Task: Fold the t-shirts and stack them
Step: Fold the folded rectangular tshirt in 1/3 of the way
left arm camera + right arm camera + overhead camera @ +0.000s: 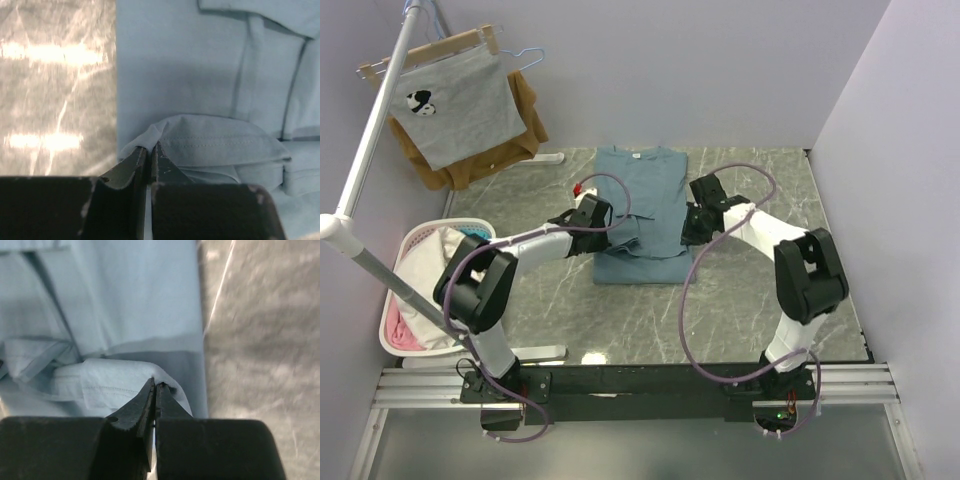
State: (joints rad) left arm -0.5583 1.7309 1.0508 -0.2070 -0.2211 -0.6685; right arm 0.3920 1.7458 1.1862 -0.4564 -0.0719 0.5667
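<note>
A dusty teal-blue t-shirt (pixel 642 195) lies narrow on the grey marble table, neck label at the far end, sleeves folded in. My left gripper (pixel 612 222) is at its left side, shut on a raised hemmed corner of the cloth (pixel 210 140); the black fingertips (pixel 141 159) pinch the fabric. My right gripper (pixel 686 228) is at the right side, shut on the matching hem corner (pixel 115 380), with its fingertips (pixel 148 395) closed on the fabric. Both corners are lifted a little above the shirt body (pixel 140 295).
A white laundry basket (pixel 402 262) with pale clothes stands at the table's left edge. At the back left a grey printed shirt (pixel 455 100) and a brown garment (pixel 525 125) hang from a white rack pole (pixel 370 150). Walls close in the back and right.
</note>
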